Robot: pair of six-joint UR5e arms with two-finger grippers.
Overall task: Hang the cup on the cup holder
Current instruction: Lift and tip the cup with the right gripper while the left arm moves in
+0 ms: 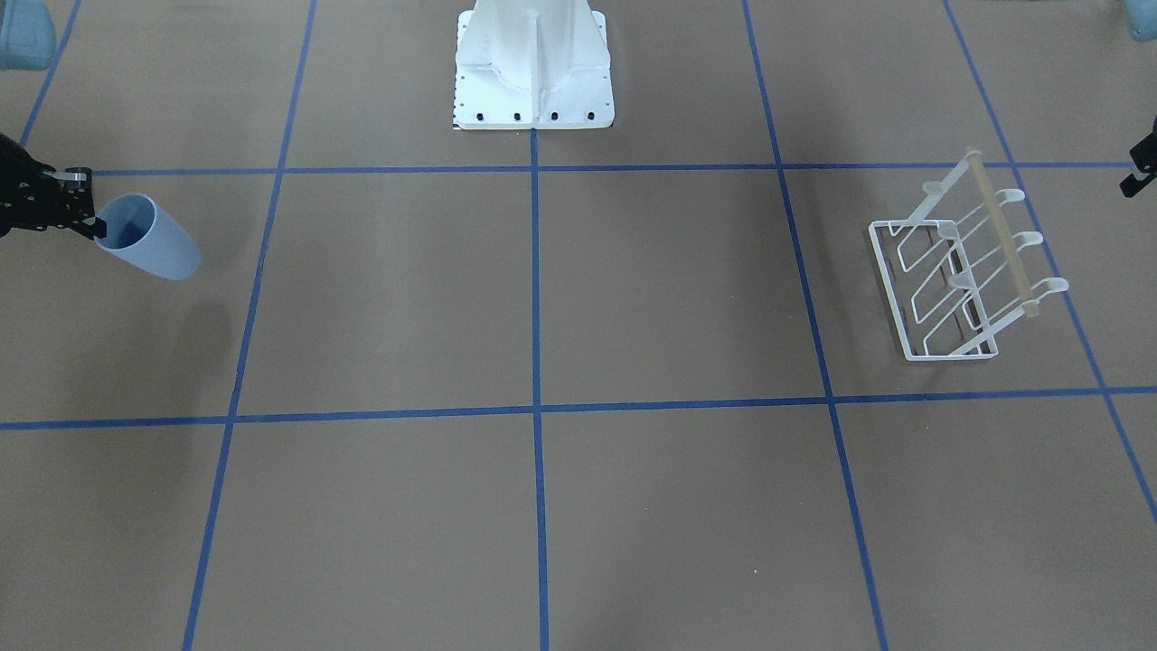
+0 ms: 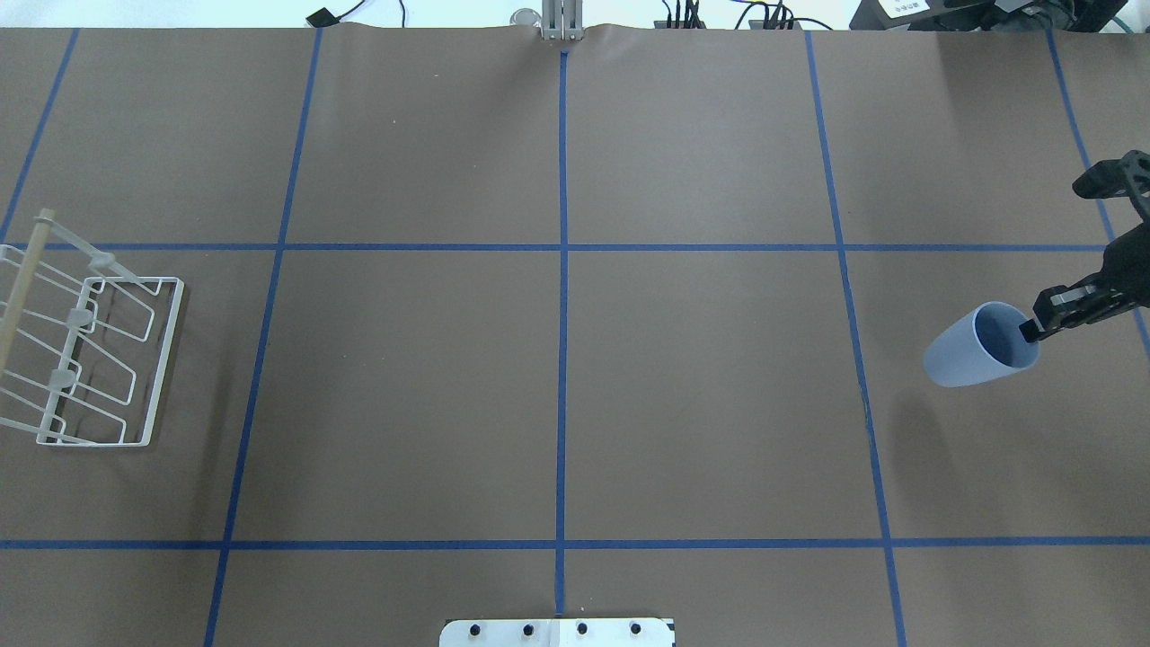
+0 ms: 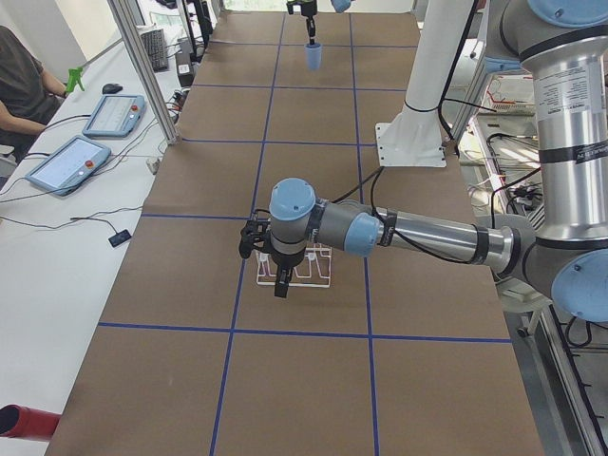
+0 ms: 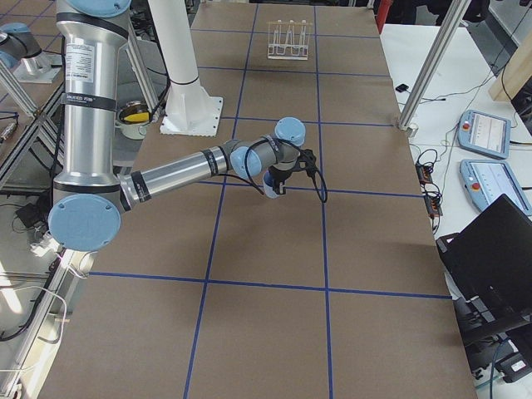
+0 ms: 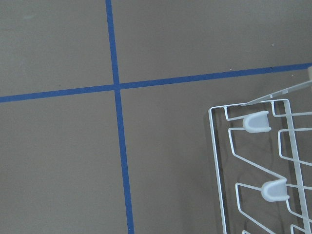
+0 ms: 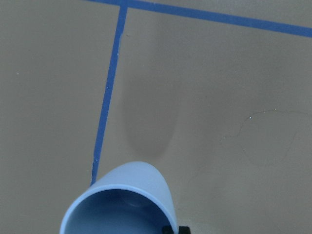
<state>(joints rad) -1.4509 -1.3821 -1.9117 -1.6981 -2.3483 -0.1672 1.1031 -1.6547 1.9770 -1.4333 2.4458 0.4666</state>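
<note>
The light blue cup (image 1: 149, 240) hangs tilted above the table, rim toward my right gripper (image 1: 90, 221), with its shadow on the paper below. The right gripper is shut on the cup's rim, one finger inside. Both show in the overhead view, the cup (image 2: 979, 346) and the gripper (image 2: 1033, 328), and the cup fills the bottom of the right wrist view (image 6: 122, 200). The white wire cup holder (image 1: 958, 271) stands at the table's other end (image 2: 90, 359). My left gripper (image 3: 282, 280) hovers over it; I cannot tell if it is open. The left wrist view shows the holder's prongs (image 5: 258, 165).
The robot's white base (image 1: 533, 81) stands at the middle of the near table edge. Blue tape lines divide the brown table into a grid. Tablets (image 3: 66, 161) and a seated person (image 3: 19, 85) are on the operators' side.
</note>
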